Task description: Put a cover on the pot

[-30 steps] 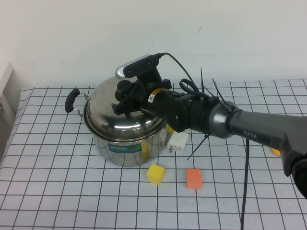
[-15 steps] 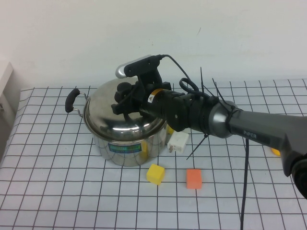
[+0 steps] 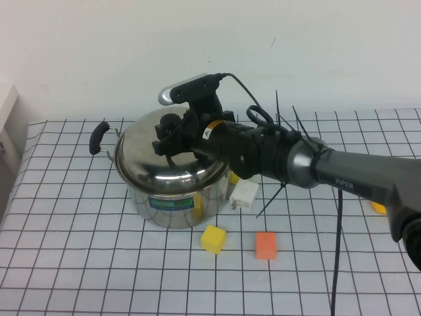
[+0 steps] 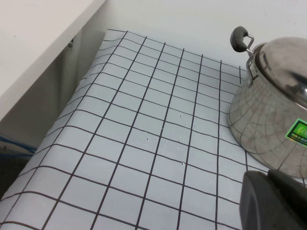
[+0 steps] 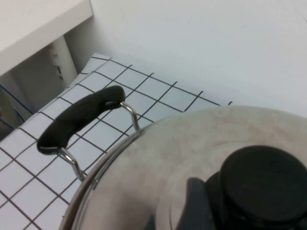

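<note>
One lid sits on the pot, which stands left of centre on the surface. Since a second ago the right gripper has opened wider, its fingers parted beside the knob, holding nothing: covering looks done. Left gripper is parked; it is shut on nothing.

Readable markings

White "PIPER" lettering stood on the right arm's grey link; the pot's blue-green label was too small to read.
</note>
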Tool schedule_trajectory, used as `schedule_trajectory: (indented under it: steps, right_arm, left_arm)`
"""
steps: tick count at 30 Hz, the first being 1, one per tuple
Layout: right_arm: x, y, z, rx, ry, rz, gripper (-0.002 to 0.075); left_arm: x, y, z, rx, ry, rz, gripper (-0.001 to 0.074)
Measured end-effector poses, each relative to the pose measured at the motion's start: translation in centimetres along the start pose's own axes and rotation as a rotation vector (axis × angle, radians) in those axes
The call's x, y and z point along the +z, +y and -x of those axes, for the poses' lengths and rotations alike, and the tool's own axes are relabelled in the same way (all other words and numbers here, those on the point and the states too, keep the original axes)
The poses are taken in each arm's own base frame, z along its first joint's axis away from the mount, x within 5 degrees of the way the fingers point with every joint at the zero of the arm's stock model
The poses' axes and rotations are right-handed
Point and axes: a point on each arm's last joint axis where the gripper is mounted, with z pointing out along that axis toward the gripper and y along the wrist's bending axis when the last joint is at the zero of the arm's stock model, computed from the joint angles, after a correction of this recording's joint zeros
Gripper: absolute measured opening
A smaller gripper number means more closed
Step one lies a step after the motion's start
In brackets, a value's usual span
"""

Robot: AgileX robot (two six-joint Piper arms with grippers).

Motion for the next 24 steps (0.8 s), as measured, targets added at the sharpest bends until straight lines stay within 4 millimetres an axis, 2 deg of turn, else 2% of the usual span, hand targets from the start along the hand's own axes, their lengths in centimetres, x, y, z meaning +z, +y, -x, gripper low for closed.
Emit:
schedule_trajectory:
  steps: [2,5,9,11,14,16,19,24]
  right_arm:
    - [-0.5,0.1,0.8,0.001,0.006,0.006,0.0494]
    - [-2.6,0.5,3.3,-0.012,0.017,0.025,0.0455]
    - [-7.6,0.9,7.5,-0.024,-0.003,0.044,0.0302]
    - [-10.2,1.1,7.9,-0.030,-0.011,0.046,0.0208]
    - [-14.4,1.1,7.7,-0.031,-0.059,0.035,0.0081]
    - [-17.6,0.9,7.1,-0.041,-0.094,0.022,0.0033]
    - [-22.7,0.5,6.4,-0.049,-0.136,0.014,0.0008]
    - [-30.0,0.3,4.9,-0.062,-0.135,0.028,-0.0001]
  left_arm:
    - [0.0,0.0,0.0,0.000,0.000,0.000,-0.0003]
    - [0.0,0.0,0.0,0.000,0.000,0.000,-0.0003]
    - [0.0,0.0,0.0,0.000,0.000,0.000,-0.0005]
    - [0.0,0.0,0.0,0.000,0.000,0.000,-0.0004]
    - [0.0,0.0,0.0,0.000,0.000,0.000,-0.0004]
    - [0.0,0.0,0.0,0.000,0.000,0.000,-0.0004]
    - [0.0,0.0,0.0,0.002,0.000,0.000,-0.0004]
    - [0.0,0.0,0.0,0.002,0.000,0.000,-0.0004]
